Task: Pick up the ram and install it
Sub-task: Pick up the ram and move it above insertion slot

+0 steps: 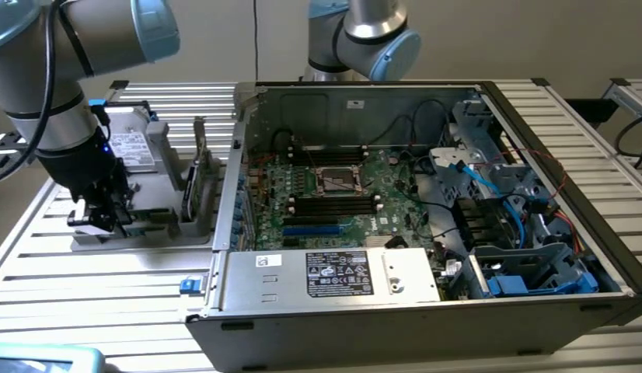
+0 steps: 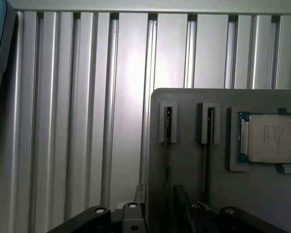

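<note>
Two rams stand on edge in the slots of a grey holder block (image 2: 194, 184): one (image 2: 168, 122) nearer the block's edge and a second (image 2: 211, 124) beside it, each seen as a thin dark strip. My gripper (image 2: 157, 211) hangs low over the nearer ram, open, with one dark finger (image 2: 131, 216) on either side of that ram's line. In the exterior view the gripper (image 1: 101, 220) is down at the holder (image 1: 155, 229), at the exterior view's left of the open computer case (image 1: 332, 287). The motherboard's black ram slots (image 1: 332, 207) lie inside the case.
A square silver processor chip (image 2: 266, 138) sits in a pocket of the same holder. A wider flat card (image 1: 202, 183) stands on edge in the holder, at its end beside the case wall. Cables and a drive cage (image 1: 528, 268) fill the case's right side. A ribbed aluminium table (image 2: 87, 121) lies underneath.
</note>
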Action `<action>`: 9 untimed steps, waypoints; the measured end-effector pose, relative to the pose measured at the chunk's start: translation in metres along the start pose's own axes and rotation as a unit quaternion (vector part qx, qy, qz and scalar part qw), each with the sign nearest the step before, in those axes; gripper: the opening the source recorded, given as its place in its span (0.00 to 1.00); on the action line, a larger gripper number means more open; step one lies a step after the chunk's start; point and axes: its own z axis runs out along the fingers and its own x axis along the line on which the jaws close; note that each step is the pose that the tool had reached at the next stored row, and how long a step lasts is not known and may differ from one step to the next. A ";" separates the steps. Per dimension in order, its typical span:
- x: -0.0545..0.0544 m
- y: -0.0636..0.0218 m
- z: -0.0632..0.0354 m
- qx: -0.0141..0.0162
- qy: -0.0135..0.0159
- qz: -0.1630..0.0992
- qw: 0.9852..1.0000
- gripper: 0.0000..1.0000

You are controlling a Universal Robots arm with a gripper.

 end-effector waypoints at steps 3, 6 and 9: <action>0.000 0.0002 0.0020 0.001 0.000 0.000 1.000 0.36; 0.000 0.0003 0.0032 0.002 0.000 0.000 1.000 0.36; 0.000 0.0005 0.0059 0.004 0.000 0.000 1.000 0.36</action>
